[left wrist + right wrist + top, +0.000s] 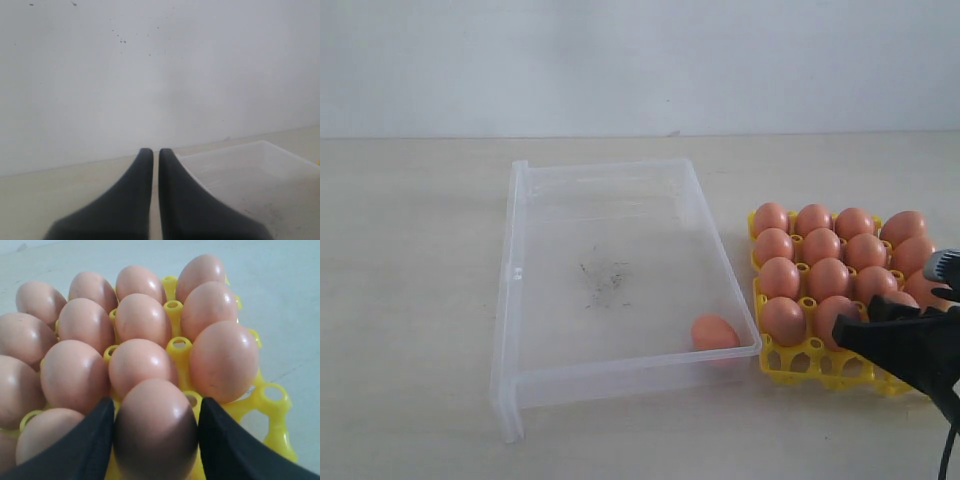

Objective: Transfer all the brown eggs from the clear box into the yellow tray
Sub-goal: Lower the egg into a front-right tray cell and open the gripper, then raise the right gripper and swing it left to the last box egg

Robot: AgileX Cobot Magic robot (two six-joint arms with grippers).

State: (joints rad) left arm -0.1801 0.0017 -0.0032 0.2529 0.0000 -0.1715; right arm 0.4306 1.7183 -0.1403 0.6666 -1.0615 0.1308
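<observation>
Between black jaws, smooth oval egg (155, 430)

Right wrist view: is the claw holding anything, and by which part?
Yes: the right claw grips a brown egg by its two opposite sides, over the yellow tray.

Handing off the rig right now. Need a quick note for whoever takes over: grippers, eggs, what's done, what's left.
Left gripper: shut, holding nothing, pointing past the clear box.
Right gripper: shut on a brown egg over the yellow tray, by its edge nearest the exterior camera. Cannot tell whether the egg is seated yet.
Done: rows of eggs already sit in the tray.
Left: release this egg, then move the last egg from the box's corner nearest the tray.
</observation>
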